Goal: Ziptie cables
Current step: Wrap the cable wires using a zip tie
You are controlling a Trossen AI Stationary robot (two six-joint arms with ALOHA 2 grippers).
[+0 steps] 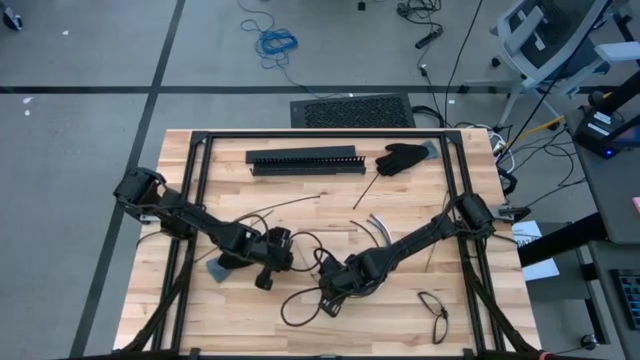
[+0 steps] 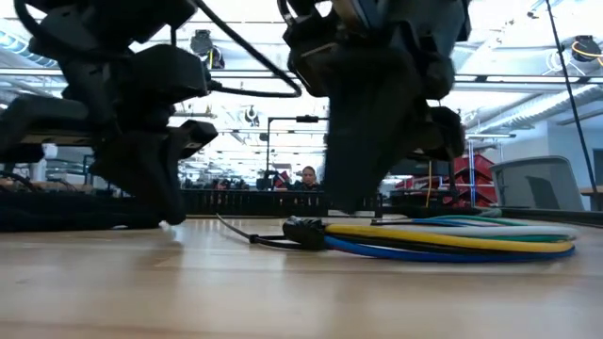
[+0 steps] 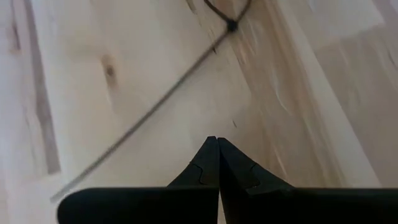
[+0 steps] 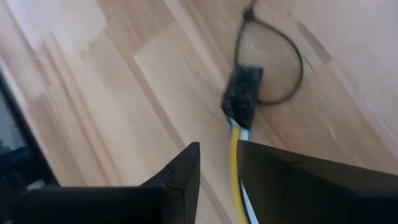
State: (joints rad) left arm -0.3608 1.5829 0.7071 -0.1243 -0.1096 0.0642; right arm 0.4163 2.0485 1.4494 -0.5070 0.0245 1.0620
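Observation:
The cables (image 2: 443,240), a bundle of yellow, blue, green and white wires, lie flat on the wooden table and end in a black connector (image 4: 244,93). A thin black zip-tie loop (image 4: 273,62) lies around that connector end. My right gripper (image 4: 217,168) points down over the bundle, open a little, with the yellow wire (image 4: 234,162) running up between its fingers. My left gripper (image 3: 217,146) is shut, holds nothing and hovers low over the table to the left (image 1: 268,262), near a thin black strip (image 3: 143,118) lying on the wood. My right gripper's fingers stand on either side of the yellow wire (image 4: 234,149), just behind the black connector, coming from above and lying along the bundle. The wire runs close to one finger (image 4: 261,168); whether that finger touches it I cannot tell. The bundle lies on the table.
A long black slotted bar (image 1: 305,160) and a black glove (image 1: 403,157) lie at the far side. Loose strips (image 1: 380,225) lie mid-table, and a small black loop (image 1: 435,310) lies near the right front. Black frame rails (image 1: 195,190) run along the table's sides.

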